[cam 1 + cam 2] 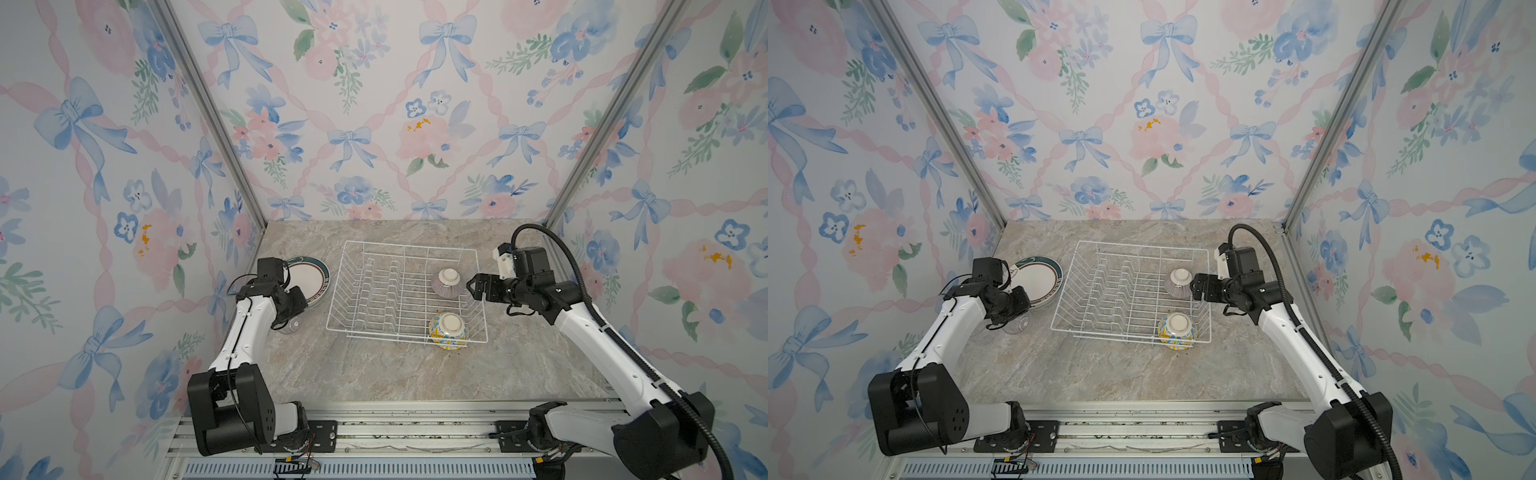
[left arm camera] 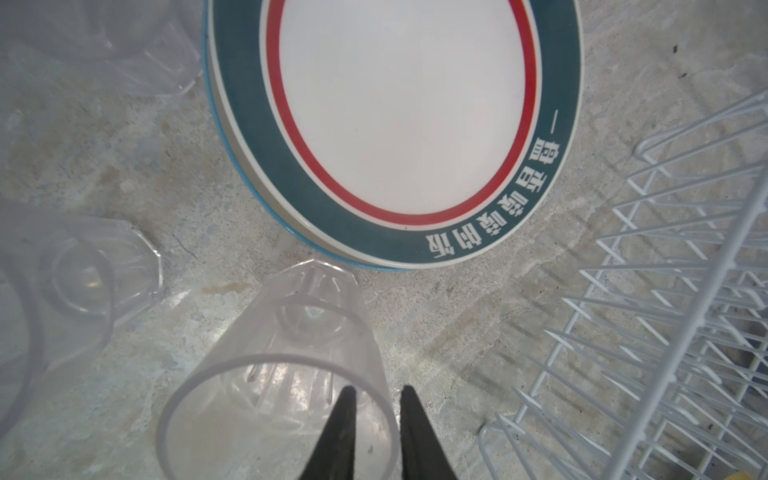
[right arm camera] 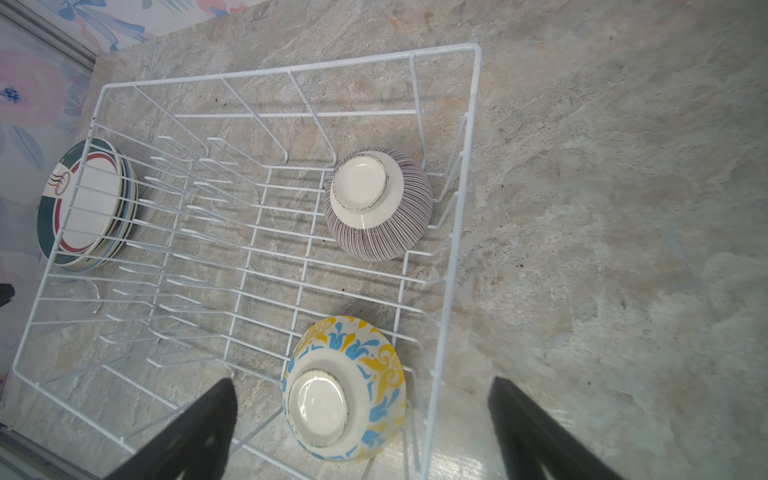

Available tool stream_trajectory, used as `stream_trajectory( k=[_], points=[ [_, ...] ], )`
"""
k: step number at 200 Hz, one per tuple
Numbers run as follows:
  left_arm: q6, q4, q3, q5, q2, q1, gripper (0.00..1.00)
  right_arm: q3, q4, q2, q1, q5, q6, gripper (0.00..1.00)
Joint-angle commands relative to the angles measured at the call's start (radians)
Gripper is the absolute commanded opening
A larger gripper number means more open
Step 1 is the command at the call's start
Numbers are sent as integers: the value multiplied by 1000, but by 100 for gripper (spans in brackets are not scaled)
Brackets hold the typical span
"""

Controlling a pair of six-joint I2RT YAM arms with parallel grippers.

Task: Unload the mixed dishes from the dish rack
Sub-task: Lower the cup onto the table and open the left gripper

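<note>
Clear cup [image 2: 286, 332] stands mouth-up on marble [image 1: 374, 374] amid floral walls [image 1: 374, 104], left gripper [image 2: 378, 392] barely parted astride its rim, right gripper [image 3: 363, 382] spread wide.

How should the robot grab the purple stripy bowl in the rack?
Probably from above, pinching the raised foot ring of the purple-striped bowl. It sits upside down in the dish rack, so that ring is the narrow part facing up.
</note>
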Motion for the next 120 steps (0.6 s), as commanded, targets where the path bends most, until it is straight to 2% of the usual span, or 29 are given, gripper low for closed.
stream_trajectory(
  k=[1, 61, 93, 110, 120],
  points=[
    [31, -8, 23, 13, 35, 1, 21, -6, -28, -43, -18, 15, -12, 97],
    [34, -11, 72, 12, 46, -15, 25, -17, -38, -66, -44, 16, -16, 97],
    [23, -11, 87, 61, -12, -51, 44, -10, -73, -39, -48, 35, -32, 97],
    [22, -11, 96, 66, -52, -80, 62, -15, -87, -35, -51, 56, -42, 97],
    [22, -11, 102, 72, -74, -98, 68, -15, -97, -28, -53, 55, -51, 97]
  ],
)
